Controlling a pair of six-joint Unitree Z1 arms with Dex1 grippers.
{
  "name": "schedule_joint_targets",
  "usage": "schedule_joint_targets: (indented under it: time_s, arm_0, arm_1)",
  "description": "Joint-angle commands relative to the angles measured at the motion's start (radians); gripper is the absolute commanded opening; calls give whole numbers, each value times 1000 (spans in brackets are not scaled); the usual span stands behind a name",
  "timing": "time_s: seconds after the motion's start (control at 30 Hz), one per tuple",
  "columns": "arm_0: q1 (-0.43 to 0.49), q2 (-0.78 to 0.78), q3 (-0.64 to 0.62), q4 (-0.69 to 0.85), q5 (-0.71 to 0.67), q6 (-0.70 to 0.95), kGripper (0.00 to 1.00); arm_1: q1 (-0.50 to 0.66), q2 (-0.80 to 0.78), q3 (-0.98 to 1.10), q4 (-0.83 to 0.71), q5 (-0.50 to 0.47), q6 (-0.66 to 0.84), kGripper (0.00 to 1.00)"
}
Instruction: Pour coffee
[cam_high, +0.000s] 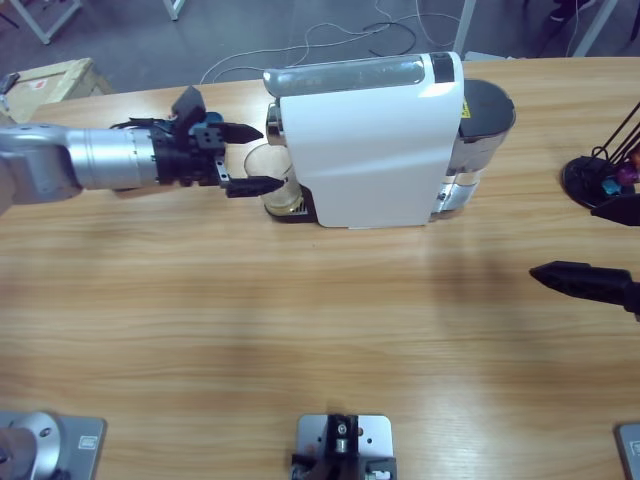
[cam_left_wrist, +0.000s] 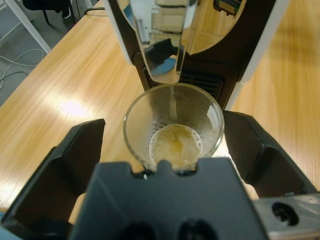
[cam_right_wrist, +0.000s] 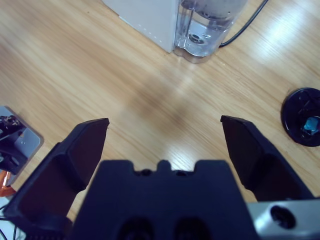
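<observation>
My left gripper (cam_high: 246, 157) sits with its jaws spread wide on either side of a clear glass (cam_high: 276, 182), not touching it as far as I can see. The glass (cam_left_wrist: 173, 125) stands under the spout (cam_left_wrist: 162, 55) of the white coffee machine (cam_high: 370, 140), and a thin stream falls into it. The coffee (cam_left_wrist: 175, 149) is a shallow, pale tan layer with bubbles at the bottom of the glass. My right gripper (cam_right_wrist: 165, 145) hangs open over bare table (cam_high: 300, 310), well apart from the machine, near a black round stand (cam_right_wrist: 301, 116).
</observation>
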Motion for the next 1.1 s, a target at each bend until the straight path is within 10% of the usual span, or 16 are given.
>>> schedule_joint_targets:
  time_s: [0.03, 0.5, 0.67, 0.77, 1.1]
  arm_0:
    - [-14, 68, -1, -30, -4, -17, 1000]
    - [-34, 66, -13, 0, 48, -26, 826]
    - [-40, 62, -55, 99, 62, -24, 486]
    - [-42, 58, -48, 103, 74, -24, 13]
    - [1, -52, 21, 75, 11, -24, 0]
  arm_1:
    - [10, 43, 35, -48, 18, -9, 1000]
    - [9, 23, 48, -50, 18, -9, 1000]
    - [10, 14, 46, -50, 17, -9, 1000]
    - [10, 10, 46, -50, 15, -9, 1000]
    - [11, -21, 47, -43, 9, -9, 1000]
